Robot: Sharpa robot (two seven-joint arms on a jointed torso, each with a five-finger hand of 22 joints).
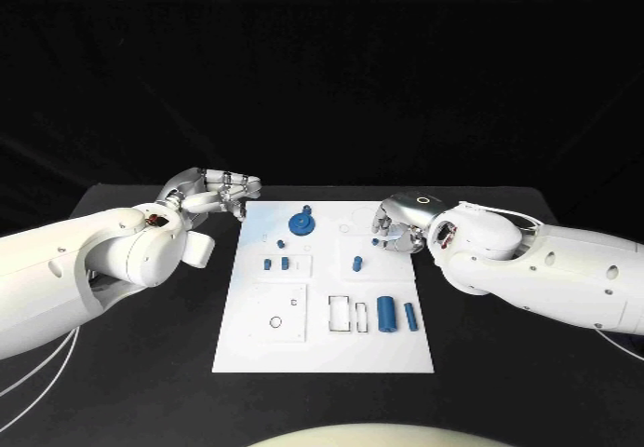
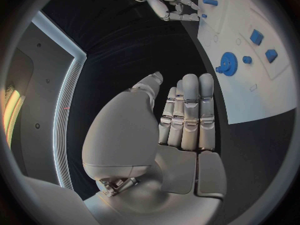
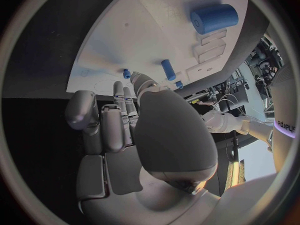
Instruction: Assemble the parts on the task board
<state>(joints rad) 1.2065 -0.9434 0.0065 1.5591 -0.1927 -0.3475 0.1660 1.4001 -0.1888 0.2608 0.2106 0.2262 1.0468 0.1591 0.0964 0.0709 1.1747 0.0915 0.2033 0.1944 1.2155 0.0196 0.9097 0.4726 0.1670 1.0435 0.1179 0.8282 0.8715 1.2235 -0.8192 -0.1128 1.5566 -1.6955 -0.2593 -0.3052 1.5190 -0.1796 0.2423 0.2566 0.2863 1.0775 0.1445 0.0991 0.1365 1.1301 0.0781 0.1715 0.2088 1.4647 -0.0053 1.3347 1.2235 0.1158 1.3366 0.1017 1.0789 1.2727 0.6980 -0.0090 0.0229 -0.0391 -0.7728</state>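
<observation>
- Two robot hands hold nothing: left robot hand (image 1: pixel 212 196) upper left of frame, fingers straight and released; right robot hand (image 1: pixel 401 226) right of centre, fingers loosely curled, over the task board (image 1: pixel 269 349).
- Blue gear (image 1: pixel 303 223), upper centre, and cylinder (image 1: pixel 386 313), lower centre, look light, rigid, likely slick; pinch across their sides.
</observation>
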